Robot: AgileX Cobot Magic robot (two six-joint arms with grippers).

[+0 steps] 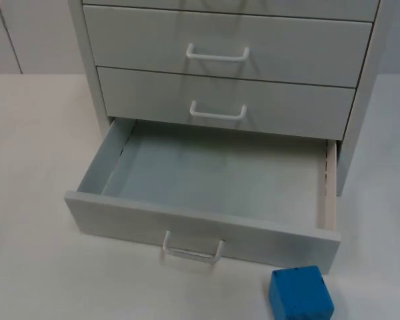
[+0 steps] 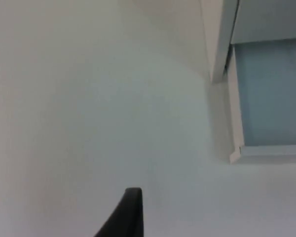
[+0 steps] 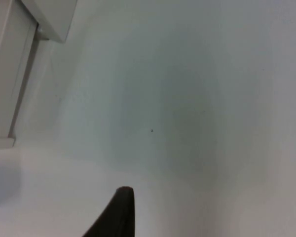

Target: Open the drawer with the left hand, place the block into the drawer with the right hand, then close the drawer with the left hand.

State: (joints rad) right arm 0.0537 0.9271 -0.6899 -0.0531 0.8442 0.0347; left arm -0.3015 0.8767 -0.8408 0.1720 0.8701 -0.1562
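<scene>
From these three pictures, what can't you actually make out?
- Blue block: cut off by the top view's lower edge, so its full shape is unknown.
- Left pincer and right pincer: one black fingertip each; open or shut cannot be told.
- Open drawer: its front wall hides the nearest floor strip.

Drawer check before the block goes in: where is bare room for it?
The open bottom drawer has a bare floor from front panel to back, side to side. The blue block sits on the table, apart from the drawer's front right corner.
</scene>
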